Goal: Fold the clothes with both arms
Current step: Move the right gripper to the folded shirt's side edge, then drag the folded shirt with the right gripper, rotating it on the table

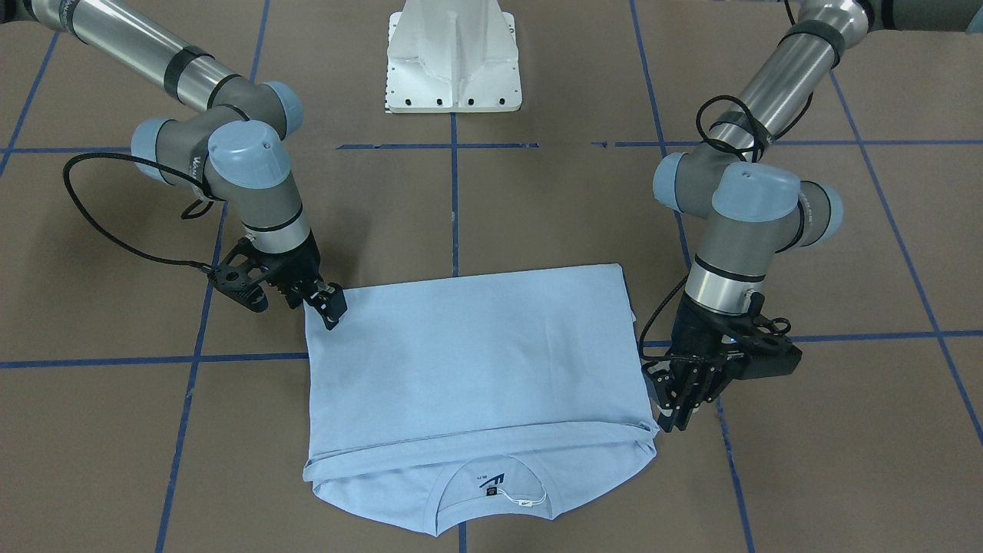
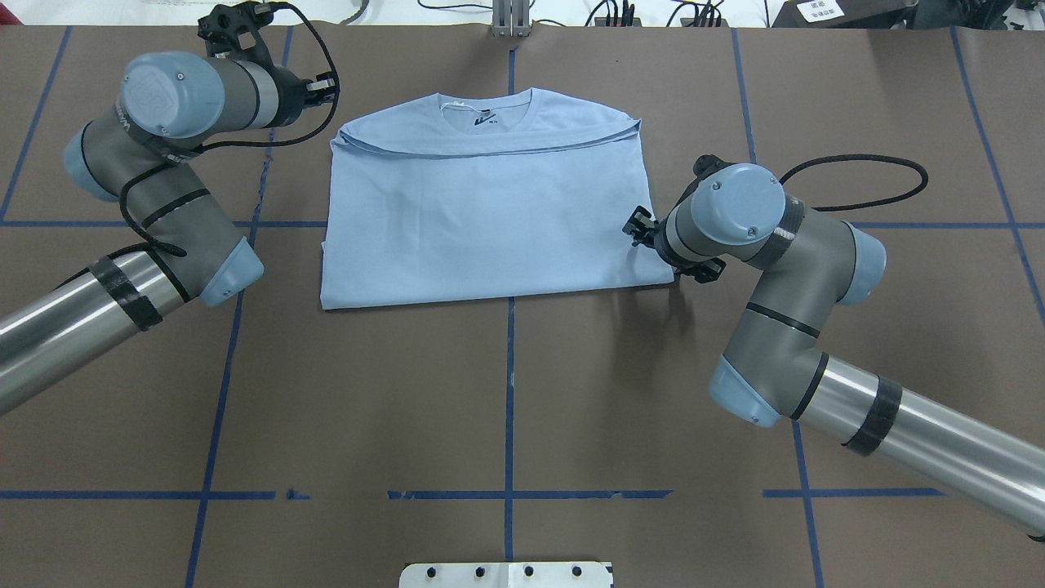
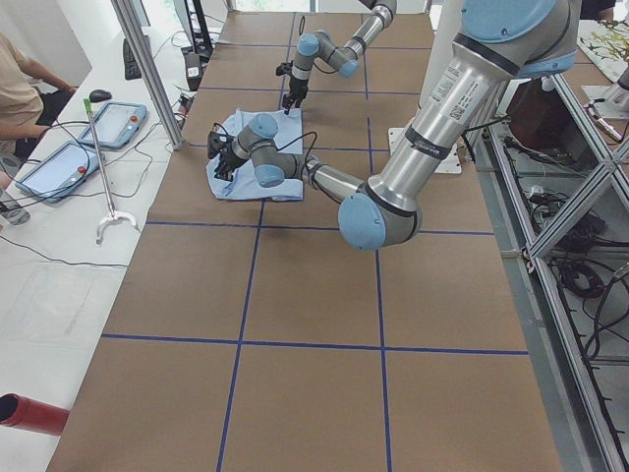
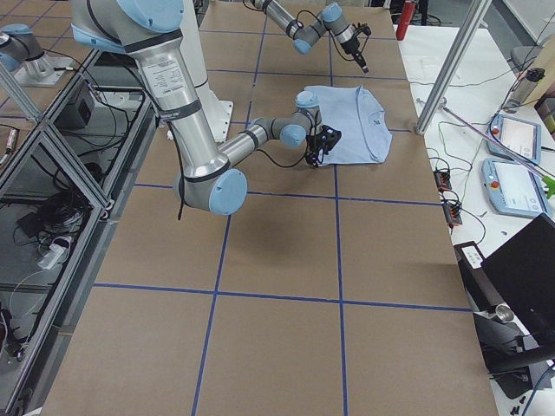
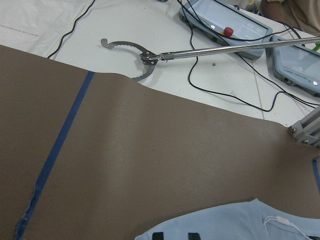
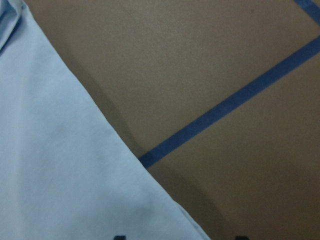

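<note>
The light blue T-shirt (image 1: 476, 361) lies flat on the brown table, its lower half folded up over the chest; the print is hidden. The round collar (image 1: 491, 480) and white neck tag show at the far side from the robot. The shirt also shows in the overhead view (image 2: 490, 212). My left gripper (image 1: 670, 418) hangs at the shirt's shoulder-side corner, its tips slightly apart (image 5: 176, 236) and holding nothing. My right gripper (image 1: 330, 307) sits on the fold-edge corner nearest the robot (image 2: 635, 231), its tips apart over the cloth (image 6: 179, 238).
The white pedestal base (image 1: 453, 57) stands at the robot's side of the table. Blue tape lines (image 2: 510, 392) grid the brown surface. Beyond the far table edge lie a metal grabber tool (image 5: 145, 55), cables and control pendants (image 5: 225, 20).
</note>
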Robot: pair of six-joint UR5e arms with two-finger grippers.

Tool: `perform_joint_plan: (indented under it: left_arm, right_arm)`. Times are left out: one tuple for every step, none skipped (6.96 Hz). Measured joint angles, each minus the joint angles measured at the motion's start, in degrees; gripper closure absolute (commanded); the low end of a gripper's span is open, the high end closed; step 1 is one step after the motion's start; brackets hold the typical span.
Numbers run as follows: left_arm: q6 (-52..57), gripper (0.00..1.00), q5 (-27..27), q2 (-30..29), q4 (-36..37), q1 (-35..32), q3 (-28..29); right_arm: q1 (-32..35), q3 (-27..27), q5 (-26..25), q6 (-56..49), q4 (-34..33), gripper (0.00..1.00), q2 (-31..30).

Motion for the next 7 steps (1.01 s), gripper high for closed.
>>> perform_joint_plan:
  left_arm:
    - [-0.02,0.71,0.0,-0.02,0.0,0.01,0.0]
    - [-0.06,0.71,0.0,-0.03,0.01,0.01,0.01]
    - [-0.1,0.71,0.0,-0.06,0.01,0.04,0.03]
    - [-0.14,0.71,0.0,-0.12,0.01,0.06,0.02]
    - [-0.19,0.71,0.0,-0.2,0.01,0.08,0.01]
    - [-0.26,0.71,0.0,-0.32,0.07,0.09,-0.03]
    - [-0.34,0.7,-0.02,-0.53,0.14,0.12,-0.11]
  right_arm:
    - [-0.14,0.57,0.02,0.19,-0.02,0.88,-0.58]
    - [-0.21,1.34,0.14,0.25,-0.06,1.0,-1.15]
    - [-0.28,2.01,0.36,0.26,-0.06,1.0,-1.8]
    - [-0.4,2.6,0.53,0.22,-0.03,1.0,-2.54]
    - [-0.71,3.77,0.73,0.2,-0.01,1.0,-3.59]
    - [-1.33,6.33,0.95,0.2,0.0,1.0,-5.52]
    - [-2.54,11.0,1.24,0.19,-0.16,1.0,-8.89]
